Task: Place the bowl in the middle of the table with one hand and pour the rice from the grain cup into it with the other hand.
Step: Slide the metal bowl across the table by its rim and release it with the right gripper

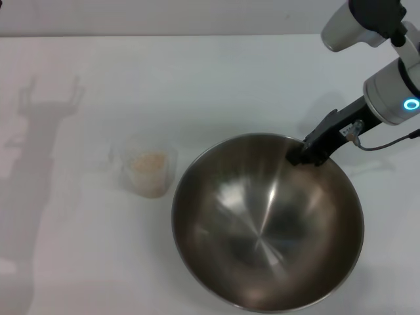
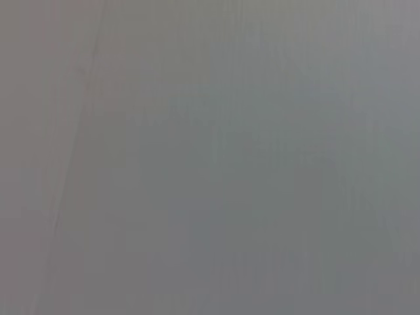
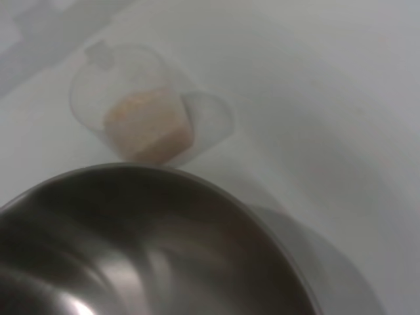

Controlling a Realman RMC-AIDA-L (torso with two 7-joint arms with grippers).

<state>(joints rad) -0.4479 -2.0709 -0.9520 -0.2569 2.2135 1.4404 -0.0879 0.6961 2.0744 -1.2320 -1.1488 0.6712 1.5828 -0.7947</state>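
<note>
White table bearing the bowl, right gripper pinching its far-right rim; release gently, avoiding the cup.

A plain, blurred grey surface fills the left wrist view, with only faint streaks visible.

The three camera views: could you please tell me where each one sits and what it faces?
Head view: above, looking down at the table, the bowl and the grain cup of rice; the right gripper is at the bowl's far rim.
Left wrist view: only a blank grey surface, no part of the robot.
Right wrist view: from the bowl's rim, across the bowl toward the cup; no fingers show.
Shared: head and right wrist views both show bowl and cup.
</note>
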